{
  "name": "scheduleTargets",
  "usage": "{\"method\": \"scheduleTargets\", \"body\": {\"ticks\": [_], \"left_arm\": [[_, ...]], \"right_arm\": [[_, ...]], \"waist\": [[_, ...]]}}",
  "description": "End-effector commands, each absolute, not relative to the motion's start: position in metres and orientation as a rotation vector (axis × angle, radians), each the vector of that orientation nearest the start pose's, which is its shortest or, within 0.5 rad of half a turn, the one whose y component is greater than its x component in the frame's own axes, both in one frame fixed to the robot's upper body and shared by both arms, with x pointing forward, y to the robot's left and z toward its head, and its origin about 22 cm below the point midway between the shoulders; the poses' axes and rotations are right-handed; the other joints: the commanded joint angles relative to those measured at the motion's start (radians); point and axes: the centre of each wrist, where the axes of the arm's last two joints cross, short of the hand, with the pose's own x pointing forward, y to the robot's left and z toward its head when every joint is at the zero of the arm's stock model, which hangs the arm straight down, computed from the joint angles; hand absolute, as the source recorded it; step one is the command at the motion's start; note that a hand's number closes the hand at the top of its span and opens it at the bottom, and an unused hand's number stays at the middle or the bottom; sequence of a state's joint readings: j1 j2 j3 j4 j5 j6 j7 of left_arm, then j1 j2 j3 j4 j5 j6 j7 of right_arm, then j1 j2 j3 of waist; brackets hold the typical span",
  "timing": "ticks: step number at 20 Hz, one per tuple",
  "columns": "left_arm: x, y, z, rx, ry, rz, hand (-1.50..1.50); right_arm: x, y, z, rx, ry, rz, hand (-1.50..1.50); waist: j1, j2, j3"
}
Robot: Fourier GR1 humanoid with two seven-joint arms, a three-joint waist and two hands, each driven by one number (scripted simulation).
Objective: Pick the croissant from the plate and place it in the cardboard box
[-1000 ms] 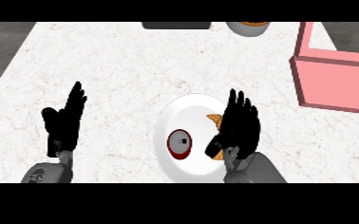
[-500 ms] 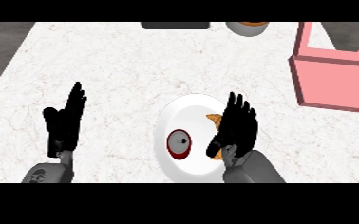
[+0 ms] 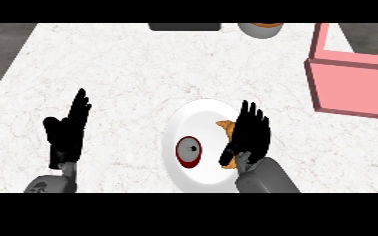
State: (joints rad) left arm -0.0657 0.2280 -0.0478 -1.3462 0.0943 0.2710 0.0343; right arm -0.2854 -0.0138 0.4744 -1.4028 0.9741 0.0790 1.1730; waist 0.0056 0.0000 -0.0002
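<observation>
Currently my right hand point(image 3: 247, 135) hovers over the croissant point(image 3: 226, 126) on the white plate point(image 3: 196, 115), fingers nearly straight and closed round nothing; only orange edges peek out. The pink box point(image 3: 343, 80) stands at two o'clock from the plate. My left hand point(image 3: 68, 130) rests open at nine o'clock.

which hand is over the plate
The right hand, above the croissant on the white plate; the left hand is off to the side over the counter.
</observation>
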Motion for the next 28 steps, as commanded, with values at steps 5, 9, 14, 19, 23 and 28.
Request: {"method": "scheduleTargets", "body": {"ticks": [5, 9, 14, 19, 23, 28], "left_arm": [[0.266, 0.278, -0.032, 0.309, -1.385, 0.058, 0.00], [0.261, 0.264, -0.026, 0.303, -1.375, 0.054, 0.00], [0.259, 0.288, -0.025, 0.312, -1.397, 0.053, 0.00], [0.263, 0.262, -0.018, 0.315, -1.384, 0.069, 0.00], [0.252, 0.287, -0.027, 0.325, -1.373, 0.075, 0.00], [0.253, 0.287, -0.028, 0.330, -1.348, 0.111, 0.00]], "right_arm": [[0.279, -0.087, 0.008, -1.001, -0.559, 0.682, -1.50], [0.283, -0.093, 0.004, -0.996, -0.657, 0.762, 1.50], [0.287, -0.091, -0.004, -1.098, -0.710, 0.751, 1.50], [0.261, -0.123, 0.008, -1.062, -0.815, 0.892, 1.50], [0.206, -0.152, -0.020, -0.782, -1.010, 1.363, 1.50], [0.169, -0.210, -0.003, -0.636, -1.207, 1.585, 1.50]], "waist": [[-0.001, 0.002, 0.000], [-0.003, 0.000, 0.000], [0.000, 0.001, 0.000], [-0.009, -0.002, 0.000], [-0.030, -0.011, 0.001], [-0.069, -0.014, 0.001]]}}
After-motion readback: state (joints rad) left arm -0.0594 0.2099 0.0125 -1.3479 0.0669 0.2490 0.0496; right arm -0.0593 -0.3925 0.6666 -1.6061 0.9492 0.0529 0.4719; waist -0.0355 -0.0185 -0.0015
